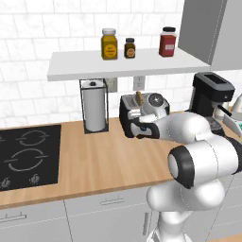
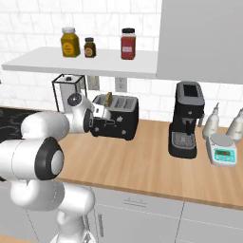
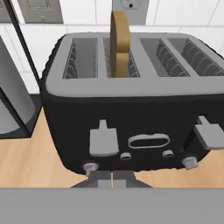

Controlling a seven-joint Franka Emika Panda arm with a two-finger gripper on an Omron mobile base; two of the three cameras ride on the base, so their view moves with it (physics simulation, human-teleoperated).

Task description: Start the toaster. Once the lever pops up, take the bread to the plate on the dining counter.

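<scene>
Left base view: I have the gripper [image 1: 134, 128] closed on nothing, fingertips right at the front face of the toaster [image 1: 137, 109]. The bread [image 1: 139, 98] stands upright in a slot, its top edge proud of the slot. The paper towel holder [image 1: 95, 105] stands to one side of the toaster and the coffee machine [image 1: 211, 97] to the other, both apart from it; the shelf [image 1: 127, 64] overhangs, limiting vertical lift.

Right base view: the toaster [image 2: 116, 115] sits near the back wall, bread [image 2: 108, 98] poking out above. Open wooden worktop [image 2: 142, 163] lies on the near side of the tool (good room for withdrawal).

Hand view: the left lever [image 3: 103, 140] sits directly ahead of the closed fingertips; the right lever [image 3: 210, 133] is off to the side. The bread [image 3: 119, 41] I judge light, fairly stiff and crumbly; take it across its flat faces at the exposed top, with gentle pressure. The toaster [image 3: 131, 122] looks heavy enough to stay put under a lever press.
</scene>
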